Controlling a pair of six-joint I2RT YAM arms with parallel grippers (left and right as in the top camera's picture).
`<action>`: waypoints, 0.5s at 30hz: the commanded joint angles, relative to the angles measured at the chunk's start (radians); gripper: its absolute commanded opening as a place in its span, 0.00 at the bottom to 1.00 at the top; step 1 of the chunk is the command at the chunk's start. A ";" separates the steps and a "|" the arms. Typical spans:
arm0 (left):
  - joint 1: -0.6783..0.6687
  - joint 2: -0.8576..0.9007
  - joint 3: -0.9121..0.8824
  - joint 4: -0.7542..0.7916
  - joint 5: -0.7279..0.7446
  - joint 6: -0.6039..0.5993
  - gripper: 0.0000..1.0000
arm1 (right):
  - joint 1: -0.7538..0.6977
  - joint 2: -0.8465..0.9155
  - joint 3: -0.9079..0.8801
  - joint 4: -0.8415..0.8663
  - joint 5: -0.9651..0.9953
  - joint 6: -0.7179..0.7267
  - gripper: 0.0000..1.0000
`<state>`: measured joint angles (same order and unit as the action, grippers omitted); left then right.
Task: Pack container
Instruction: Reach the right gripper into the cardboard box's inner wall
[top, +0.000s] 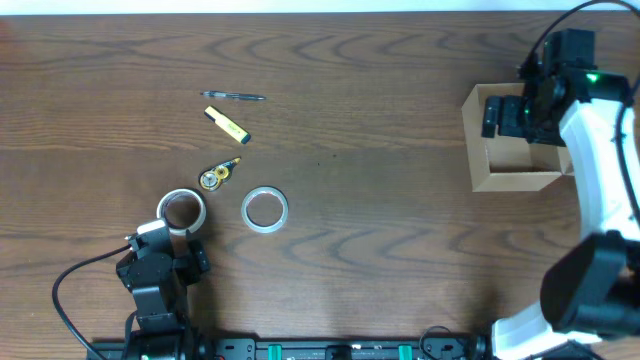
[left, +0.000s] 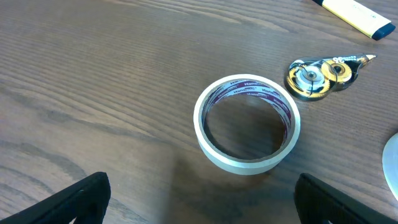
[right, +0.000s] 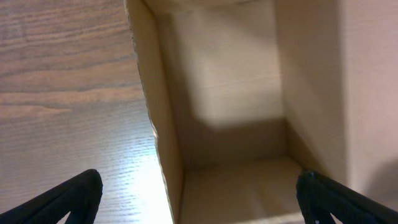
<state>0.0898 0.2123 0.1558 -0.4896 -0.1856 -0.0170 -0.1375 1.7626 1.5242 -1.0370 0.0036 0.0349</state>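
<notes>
Our left gripper (left: 202, 200), released and empty, at 6 o'clock of the tape (left: 247, 124); our right gripper (right: 199, 194) likewise, over the box (right: 224, 81).

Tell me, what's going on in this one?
Packing has not started. The left gripper hangs open just short of a roll of tape on the table, not touching it. The right gripper is open over the cardboard box, whose visible inside looks empty. A second roll, a correction-tape dispenser, a yellow marker and a pen lie loose.

Overhead down, wrists close (sharing table (top: 400, 250))
</notes>
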 joint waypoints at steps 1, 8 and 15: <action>0.000 -0.008 -0.019 0.000 0.003 0.017 0.95 | -0.002 0.027 0.020 0.012 -0.042 0.013 0.99; 0.000 -0.008 -0.019 0.000 0.003 0.017 0.95 | -0.002 0.072 0.017 0.025 -0.044 0.020 0.99; 0.000 -0.008 -0.019 0.000 0.003 0.017 0.95 | 0.006 0.123 0.008 0.031 -0.046 0.016 0.99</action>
<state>0.0898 0.2123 0.1558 -0.4896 -0.1856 -0.0166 -0.1371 1.8561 1.5242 -1.0100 -0.0311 0.0414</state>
